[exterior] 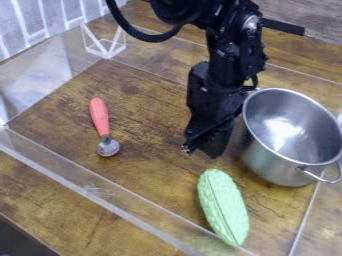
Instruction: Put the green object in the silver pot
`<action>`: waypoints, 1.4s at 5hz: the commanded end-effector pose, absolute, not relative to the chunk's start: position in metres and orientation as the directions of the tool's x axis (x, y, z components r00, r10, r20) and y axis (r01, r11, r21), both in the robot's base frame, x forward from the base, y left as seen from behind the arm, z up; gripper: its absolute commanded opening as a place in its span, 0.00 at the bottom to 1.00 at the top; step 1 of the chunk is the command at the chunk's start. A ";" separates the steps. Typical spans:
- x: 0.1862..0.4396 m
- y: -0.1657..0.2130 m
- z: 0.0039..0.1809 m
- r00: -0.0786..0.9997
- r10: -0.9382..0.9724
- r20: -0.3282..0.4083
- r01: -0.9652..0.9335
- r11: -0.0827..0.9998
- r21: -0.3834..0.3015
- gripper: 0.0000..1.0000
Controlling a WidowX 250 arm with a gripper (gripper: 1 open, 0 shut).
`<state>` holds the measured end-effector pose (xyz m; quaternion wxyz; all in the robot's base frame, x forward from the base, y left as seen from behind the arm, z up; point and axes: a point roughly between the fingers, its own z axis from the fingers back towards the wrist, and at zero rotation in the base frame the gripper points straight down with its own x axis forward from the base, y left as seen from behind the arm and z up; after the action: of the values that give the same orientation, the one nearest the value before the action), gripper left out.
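Note:
The green object (223,206), a light green ridged pod, lies flat on the wooden table near the front, angled toward the lower right. My gripper (202,149) hangs pointing down just behind its far end, a little above the table, with the fingers together and nothing between them. The silver pot (318,160) stands tipped and empty right of the gripper, close beside the black arm.
A red-handled metal spoon (100,122) lies on the table to the left. Clear plastic walls (94,187) fence the work area along the front and left. A white brick-patterned wall (34,22) is at the back left.

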<state>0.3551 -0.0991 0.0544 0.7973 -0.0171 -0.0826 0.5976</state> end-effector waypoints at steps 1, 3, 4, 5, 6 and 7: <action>0.357 -0.107 0.107 0.307 0.943 0.128 -0.916 0.329 -0.229 0.00; 0.363 -0.067 0.129 0.382 0.911 0.156 -0.888 0.408 -0.209 0.00; 0.360 -0.056 0.132 0.393 0.905 0.162 -0.881 0.421 -0.214 0.00; 0.344 -0.060 0.129 0.403 0.900 0.167 -0.873 0.433 -0.224 0.00; 0.328 -0.070 0.126 0.396 0.903 0.167 -0.875 0.426 -0.229 0.00; 0.318 -0.082 0.124 0.385 0.906 0.174 -0.878 0.418 -0.234 0.00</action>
<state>0.3146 -0.0806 0.0989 0.8358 -0.0214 -0.1113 0.5372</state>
